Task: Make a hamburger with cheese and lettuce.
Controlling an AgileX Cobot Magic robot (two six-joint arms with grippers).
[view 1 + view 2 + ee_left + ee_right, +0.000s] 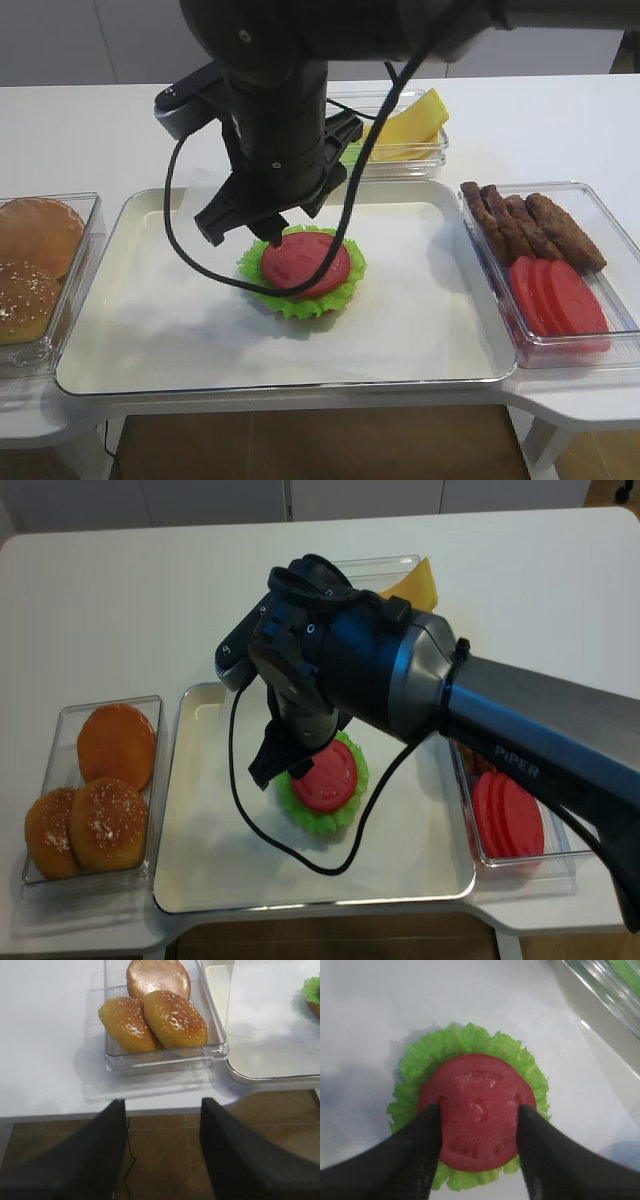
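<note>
1. Hamburger (301, 272): middle of tray (150, 340), on white paper. Frilly green lettuce (425, 1055) w/ red tomato round (477, 1110) on top; bun base you can't make out from above.
2. Right gripper (479, 1110): over the stack, fingers (427, 1135) spread, one each side of the tomato at its rim; contact unclear. Your high views hide the tips behind the arm; only the wrist cam shows the gap.
3. Left gripper (162, 1125): seen in its wrist cam only, fingers apart, nothing between, off the table edge near the bun box (165, 1057).
4. Cheese (412, 125): yellow slices, box behind tray.
5. Right box (600, 215): tomato slices, brown patties.
</note>
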